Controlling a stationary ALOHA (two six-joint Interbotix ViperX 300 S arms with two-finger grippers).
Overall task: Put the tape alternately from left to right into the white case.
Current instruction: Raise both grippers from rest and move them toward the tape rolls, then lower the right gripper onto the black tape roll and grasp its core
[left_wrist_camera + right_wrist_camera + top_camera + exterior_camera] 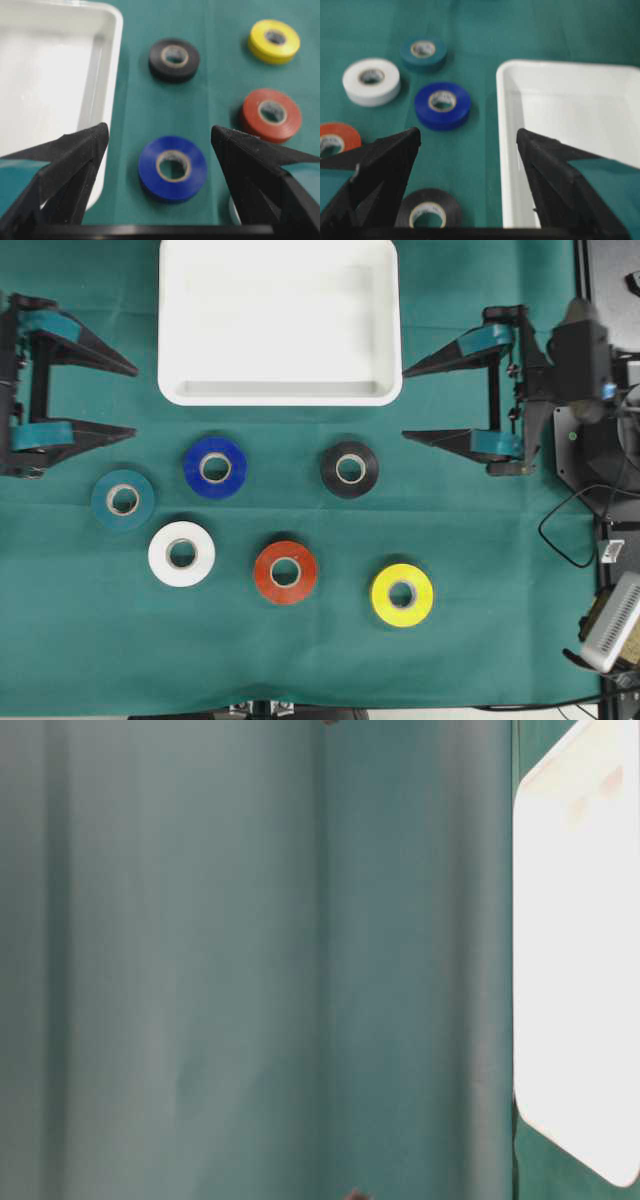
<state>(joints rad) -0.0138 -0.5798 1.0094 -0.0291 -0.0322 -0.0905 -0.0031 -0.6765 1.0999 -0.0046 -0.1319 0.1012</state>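
Tape lay flat in six rolls just below the case, none inside; the teal roll, leftmost, sat nearest the left end effector, below its spread, empty jaws. The right end effector, spread wider and empty, was nearest the black roll.

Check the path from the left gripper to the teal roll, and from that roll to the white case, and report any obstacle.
Nothing visible blocks either leg. The left gripper, open and empty, has only bare cloth between it and the teal roll. The blue roll lies to the right of the teal roll, beside the line up to the white case, which holds nothing.
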